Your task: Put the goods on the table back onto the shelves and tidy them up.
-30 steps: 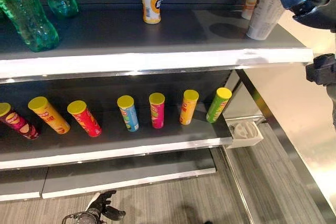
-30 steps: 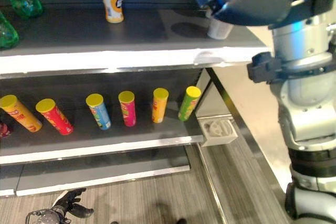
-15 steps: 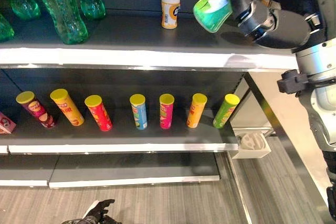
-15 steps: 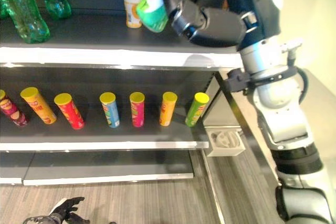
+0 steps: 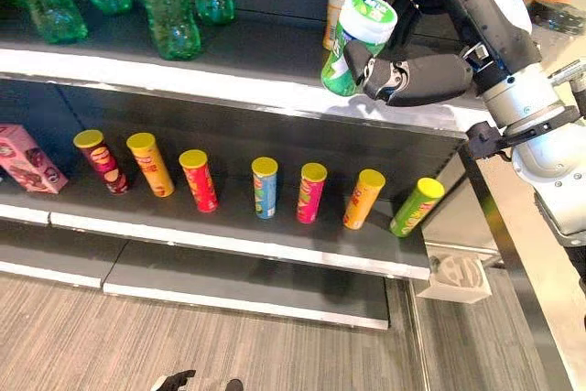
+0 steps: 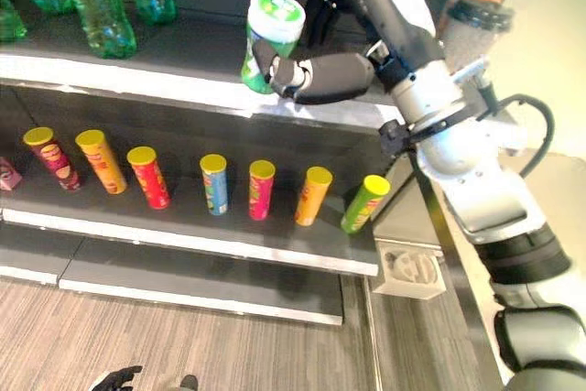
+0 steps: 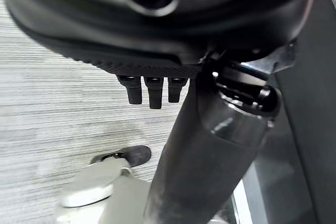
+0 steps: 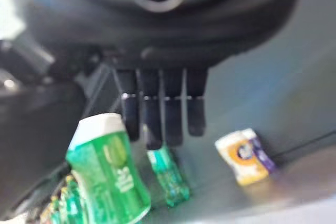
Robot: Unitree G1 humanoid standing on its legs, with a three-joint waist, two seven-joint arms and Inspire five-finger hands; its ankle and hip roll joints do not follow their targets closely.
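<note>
Green canister [image 5: 357, 43] now lower, over grey top shelf [image 5: 238, 57].

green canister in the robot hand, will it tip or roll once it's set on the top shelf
The green canister looks stiff and taller than wide, so a nudge could tip it. Its round body would probably roll if laid down. The right robot hand holds it tilted above the top shelf.

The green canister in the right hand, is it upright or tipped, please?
Roughly upright: the green canister shows its white lid uppermost, gripped by the right hand above the shelf edge.
</note>
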